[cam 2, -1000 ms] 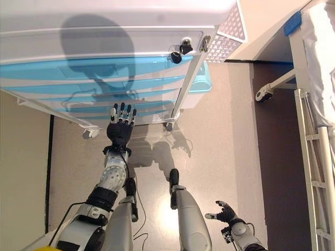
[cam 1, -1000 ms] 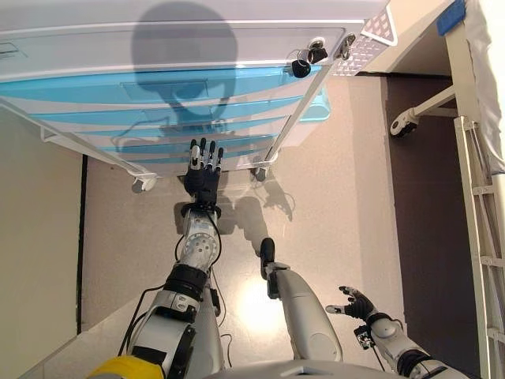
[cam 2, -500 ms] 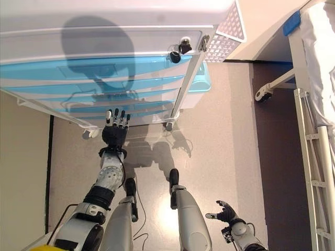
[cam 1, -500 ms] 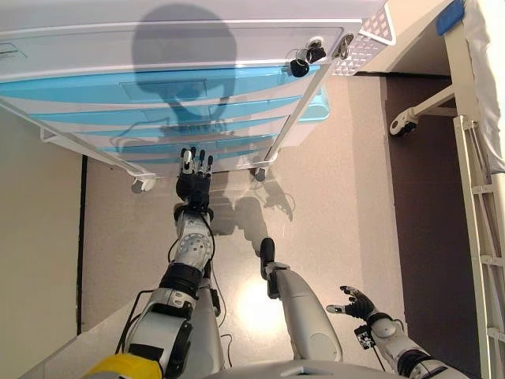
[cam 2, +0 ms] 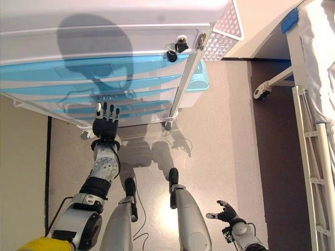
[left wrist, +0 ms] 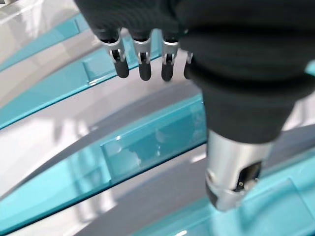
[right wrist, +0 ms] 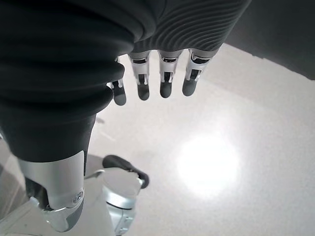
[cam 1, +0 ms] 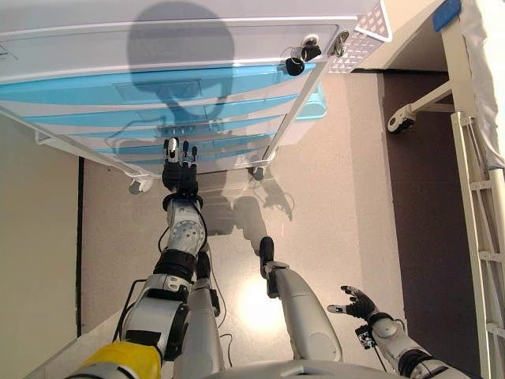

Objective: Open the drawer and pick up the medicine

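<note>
Several blue drawers on the white cart are all sitting closed, so no medicine is showing anywhere yet. Left hand is hovering with fingers straight and spread right at the cart's lower drawer fronts, while the right hand is hanging open well away from the cart. I'm guessing it's the reaching step; next it needs fingers hooking a drawer edge and pulling.

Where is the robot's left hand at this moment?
In the left eye view, the left hand is left of centre, fingers straight, in front of the lowest blue drawers of the white cart.
</note>
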{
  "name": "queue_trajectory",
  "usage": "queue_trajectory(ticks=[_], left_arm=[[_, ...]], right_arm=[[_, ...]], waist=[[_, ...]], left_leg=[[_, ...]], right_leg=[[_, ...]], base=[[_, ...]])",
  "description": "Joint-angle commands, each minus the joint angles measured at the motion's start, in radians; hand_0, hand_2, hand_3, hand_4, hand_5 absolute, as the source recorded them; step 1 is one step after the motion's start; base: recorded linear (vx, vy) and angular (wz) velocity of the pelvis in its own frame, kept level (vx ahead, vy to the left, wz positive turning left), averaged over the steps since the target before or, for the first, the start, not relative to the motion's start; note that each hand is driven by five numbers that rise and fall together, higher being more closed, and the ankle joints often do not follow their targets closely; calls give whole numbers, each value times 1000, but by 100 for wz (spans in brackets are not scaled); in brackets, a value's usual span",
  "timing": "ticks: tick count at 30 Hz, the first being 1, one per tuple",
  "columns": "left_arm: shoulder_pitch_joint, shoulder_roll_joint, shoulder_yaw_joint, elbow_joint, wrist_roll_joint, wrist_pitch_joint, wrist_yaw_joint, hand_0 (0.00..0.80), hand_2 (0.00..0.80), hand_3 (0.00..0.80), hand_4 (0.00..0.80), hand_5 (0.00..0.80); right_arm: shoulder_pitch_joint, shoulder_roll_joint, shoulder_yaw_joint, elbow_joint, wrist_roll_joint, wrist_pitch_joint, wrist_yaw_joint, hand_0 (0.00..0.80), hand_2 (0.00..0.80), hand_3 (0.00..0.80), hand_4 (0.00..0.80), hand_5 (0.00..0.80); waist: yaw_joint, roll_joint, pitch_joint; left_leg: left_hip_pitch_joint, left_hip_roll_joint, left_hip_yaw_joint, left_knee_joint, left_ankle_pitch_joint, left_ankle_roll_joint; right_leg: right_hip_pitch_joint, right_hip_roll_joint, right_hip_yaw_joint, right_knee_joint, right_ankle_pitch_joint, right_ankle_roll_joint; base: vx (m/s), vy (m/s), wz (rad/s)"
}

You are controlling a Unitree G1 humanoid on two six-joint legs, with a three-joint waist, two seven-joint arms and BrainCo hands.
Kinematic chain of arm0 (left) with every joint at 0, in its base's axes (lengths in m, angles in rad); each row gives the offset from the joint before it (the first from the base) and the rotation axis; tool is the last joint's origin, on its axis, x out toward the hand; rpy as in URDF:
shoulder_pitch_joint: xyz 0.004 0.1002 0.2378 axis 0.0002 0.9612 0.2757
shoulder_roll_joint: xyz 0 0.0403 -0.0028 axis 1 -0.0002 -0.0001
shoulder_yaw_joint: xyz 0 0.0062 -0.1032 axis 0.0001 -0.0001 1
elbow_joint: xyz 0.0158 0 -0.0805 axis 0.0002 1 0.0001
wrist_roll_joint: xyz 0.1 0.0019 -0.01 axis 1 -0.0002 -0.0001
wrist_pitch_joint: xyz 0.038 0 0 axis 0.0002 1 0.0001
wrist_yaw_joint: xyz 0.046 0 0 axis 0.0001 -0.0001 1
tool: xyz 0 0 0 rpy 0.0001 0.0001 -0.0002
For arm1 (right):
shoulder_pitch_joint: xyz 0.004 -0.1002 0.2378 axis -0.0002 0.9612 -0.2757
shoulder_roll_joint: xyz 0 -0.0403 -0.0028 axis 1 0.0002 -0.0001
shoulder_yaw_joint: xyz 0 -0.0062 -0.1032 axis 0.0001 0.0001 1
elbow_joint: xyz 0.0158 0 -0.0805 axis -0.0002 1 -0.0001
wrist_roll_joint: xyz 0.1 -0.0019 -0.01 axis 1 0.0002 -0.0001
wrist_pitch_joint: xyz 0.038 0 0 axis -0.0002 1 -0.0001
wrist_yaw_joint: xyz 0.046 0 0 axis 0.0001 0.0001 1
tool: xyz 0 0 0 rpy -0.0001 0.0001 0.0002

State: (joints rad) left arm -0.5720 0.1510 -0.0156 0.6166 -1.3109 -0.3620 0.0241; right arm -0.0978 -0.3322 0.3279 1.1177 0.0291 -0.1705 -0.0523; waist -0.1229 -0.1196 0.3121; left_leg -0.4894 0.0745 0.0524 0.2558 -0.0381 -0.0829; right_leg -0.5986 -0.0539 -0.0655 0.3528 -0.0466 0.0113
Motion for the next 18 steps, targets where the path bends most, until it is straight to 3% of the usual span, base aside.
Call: queue_trajectory(ticks=[1,18], left_arm=[[-81,31,25,-36,50,-49,-22,0,0,0,0,0],[-95,11,-61,-234,36,-52,-58,0,0,0,0,0]], right_arm=[[15,-55,43,-2,-8,5,0,0,0,0,0,0],[10,-55,56,-3,-9,8,24,0,0,0,0,0]], waist=[[-19,-8,-33],[-14,-4,-32]], left_leg=[[-64,-53,7,115,-78,88],[-71,-62,0,115,-75,92]], right_leg=[[33,21,-2,-45,53,62],[30,18,-5,-36,51,62]], base=[[0,0,0],[2,1,0]])
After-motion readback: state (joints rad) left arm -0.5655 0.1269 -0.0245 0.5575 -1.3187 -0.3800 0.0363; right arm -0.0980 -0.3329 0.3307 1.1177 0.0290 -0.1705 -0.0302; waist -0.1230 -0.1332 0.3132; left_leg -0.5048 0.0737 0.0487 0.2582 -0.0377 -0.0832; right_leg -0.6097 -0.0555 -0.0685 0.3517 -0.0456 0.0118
